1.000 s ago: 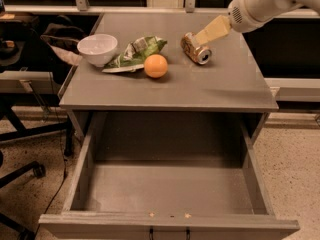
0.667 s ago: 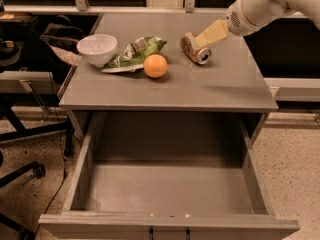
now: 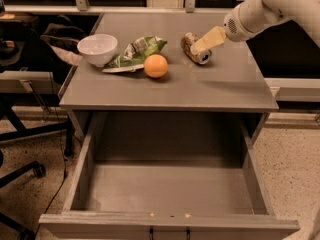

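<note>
My gripper reaches in from the upper right on a white arm, its pale yellow fingers directly over a can that lies on its side on the grey table top. The fingers overlap the can's right part. Left of the can sit an orange, a green chip bag and a white bowl.
Below the table top a wide drawer stands pulled out, with nothing inside. A black office chair and cables are at the left. Dark windows and a rail run behind the table.
The arm has shifted slightly left and lower, bringing the fingers closer over the can. The can, orange, bag and bowl have not moved.
</note>
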{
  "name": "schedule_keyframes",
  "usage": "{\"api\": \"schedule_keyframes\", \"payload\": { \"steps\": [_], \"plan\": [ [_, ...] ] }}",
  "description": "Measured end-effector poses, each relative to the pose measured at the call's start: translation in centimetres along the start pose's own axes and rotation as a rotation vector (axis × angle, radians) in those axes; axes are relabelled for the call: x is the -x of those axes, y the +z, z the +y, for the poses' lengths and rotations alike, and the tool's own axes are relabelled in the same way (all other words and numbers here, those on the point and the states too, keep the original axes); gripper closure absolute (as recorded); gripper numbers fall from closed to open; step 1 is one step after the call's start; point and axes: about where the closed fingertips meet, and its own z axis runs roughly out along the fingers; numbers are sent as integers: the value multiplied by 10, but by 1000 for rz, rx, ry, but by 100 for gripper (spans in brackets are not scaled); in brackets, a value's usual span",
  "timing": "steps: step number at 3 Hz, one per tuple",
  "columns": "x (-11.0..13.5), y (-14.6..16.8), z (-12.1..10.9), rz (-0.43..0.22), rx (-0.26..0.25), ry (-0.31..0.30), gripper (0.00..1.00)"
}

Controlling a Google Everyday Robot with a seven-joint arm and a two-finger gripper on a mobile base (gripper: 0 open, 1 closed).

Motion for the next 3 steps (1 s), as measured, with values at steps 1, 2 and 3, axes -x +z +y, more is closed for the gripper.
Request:
{"api": "schedule_keyframes", "payload": {
  "steps": [1, 2, 3],
  "plan": [
    [1, 4, 0, -10, 2, 17, 0],
    [12, 14, 3, -24, 10, -2, 0],
    [26, 23, 5, -38, 13, -24, 0]
  ]
}}
